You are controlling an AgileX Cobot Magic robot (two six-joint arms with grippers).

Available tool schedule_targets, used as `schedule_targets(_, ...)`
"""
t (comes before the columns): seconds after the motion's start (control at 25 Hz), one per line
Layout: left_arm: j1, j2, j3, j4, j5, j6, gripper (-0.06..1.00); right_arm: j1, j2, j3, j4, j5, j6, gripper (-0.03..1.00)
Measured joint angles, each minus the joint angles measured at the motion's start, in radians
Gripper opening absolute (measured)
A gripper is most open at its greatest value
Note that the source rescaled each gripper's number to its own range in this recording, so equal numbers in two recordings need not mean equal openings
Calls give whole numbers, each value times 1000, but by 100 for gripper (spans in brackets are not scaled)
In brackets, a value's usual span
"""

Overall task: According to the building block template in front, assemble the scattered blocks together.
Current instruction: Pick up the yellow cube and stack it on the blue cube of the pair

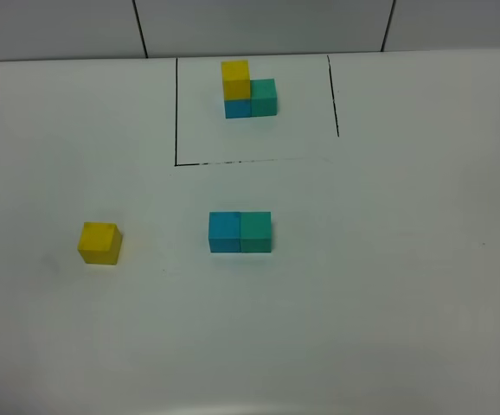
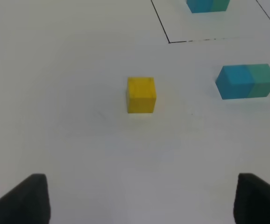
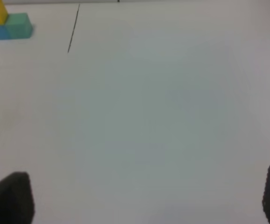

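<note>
Risked skidding the yellow cube (image 2: pixel 141 95) across the smooth table (image 1: pixel 388 303) if lowered off-centre, with one finger landing before the other. Risked, further on, shoving the blue cube (image 1: pixel 224 232) away from the green cube (image 1: pixel 256 232), which sat touching side by side, by setting the yellow one down crooked or too hard; judged likely to topple off if released overhanging an edge. Risked a wrong build too, by stacking on green instead of blue, against the template (image 1: pixel 248 91). Showed the left tool (image 2: pixel 142 200) spread, with nothing between its fingers. Found the yellow cube straight ahead of it, lined up with the gap but well forward, not yet within reach of a pinch. Found the blue-green pair further ahead, off toward the right tool's side. Showed the right tool (image 3: pixel 142 198) spread wide and empty as well, over bare table, with the template far ahead toward the left tool's side and no loose cube between its fingers.
</note>
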Motion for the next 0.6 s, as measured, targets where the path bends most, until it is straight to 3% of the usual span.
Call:
schedule_targets(0.24, 0, 0, 0, 0, 0, 0, 70, 0, -110, 109, 11, 1, -1, 100)
schedule_targets(0.6, 0, 0, 0, 0, 0, 0, 70, 0, -113, 117, 11, -1, -32, 96)
